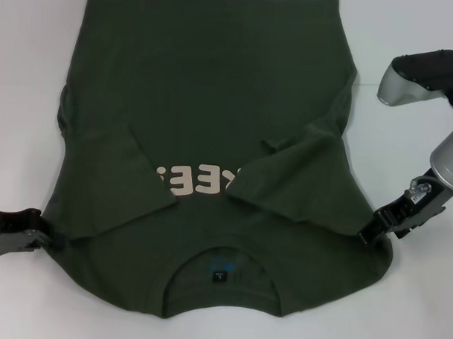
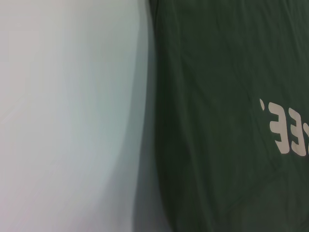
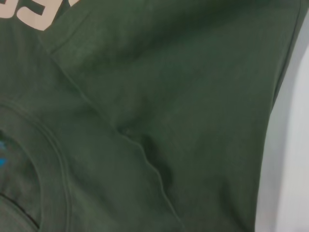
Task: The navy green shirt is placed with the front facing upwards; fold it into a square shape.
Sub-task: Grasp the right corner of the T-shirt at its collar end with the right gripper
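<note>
1. The shirt (image 1: 214, 102) lies flat on the white desk (image 1: 408, 310), front up, filling most of the head view; its collar (image 1: 221, 277) is at the near edge, towards the robot, and the hem runs along the far edge.
2. Its long axis runs from near to far; the cream lettering (image 1: 200, 182) reads upside down from the robot's side, so the shirt points collar-first at the robot.
3. Both sleeves are already folded inward across the chest, their edges partly covering the lettering; I judge the sleeve fold done and the lengthwise fold still to come.
4. The left pincer (image 1: 38, 237) sits low at the shirt's left shoulder edge, touching the cloth; whether it is open or closed on the fabric I cannot tell.
5. The right pincer (image 1: 372, 223) sits at the right shoulder edge, tips at the cloth; its state is likewise not clear.
6. The wrist views show green fabric, cream lettering, part of the collar and desk beside it; no fingers appear.
7. The next move likely calls for both pincers to hold the shoulder corners evenly and carry them towards the hem, keeping the sleeves tucked and the edges aligned.
</note>
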